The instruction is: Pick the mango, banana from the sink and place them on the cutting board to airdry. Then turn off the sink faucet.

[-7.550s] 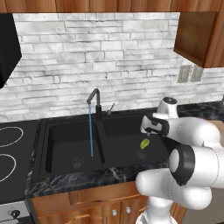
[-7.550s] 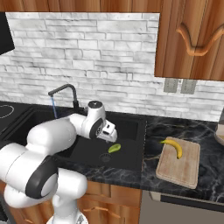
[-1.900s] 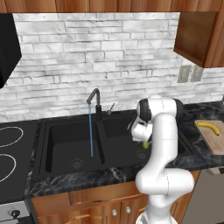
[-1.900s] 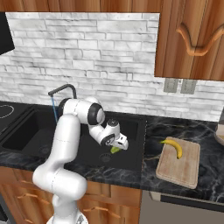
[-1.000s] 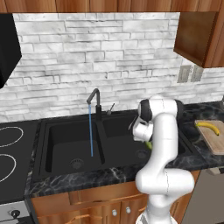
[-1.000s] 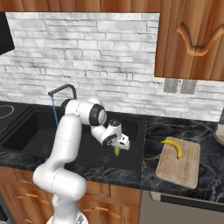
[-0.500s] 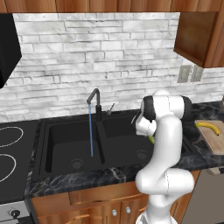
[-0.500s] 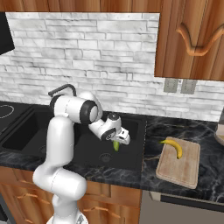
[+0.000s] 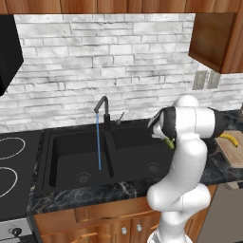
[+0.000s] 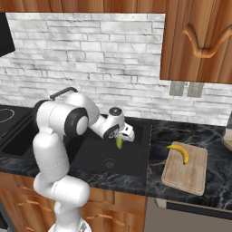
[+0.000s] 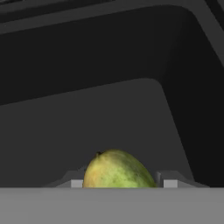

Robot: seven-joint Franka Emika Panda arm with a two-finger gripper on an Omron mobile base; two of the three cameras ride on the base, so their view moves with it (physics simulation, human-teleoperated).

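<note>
Left base view: the two-finger gripper, lifted higher than a second ago, hangs above the black double-basin sink with the small yellow-green mango pinched in it.

Right base view: the tan wooden cutting board, well off to the gripper's right, already carries the curved yellow banana.

Hand view: the mango sits clamped between partly closed fingertips, so carrying it across comes next.
</note>
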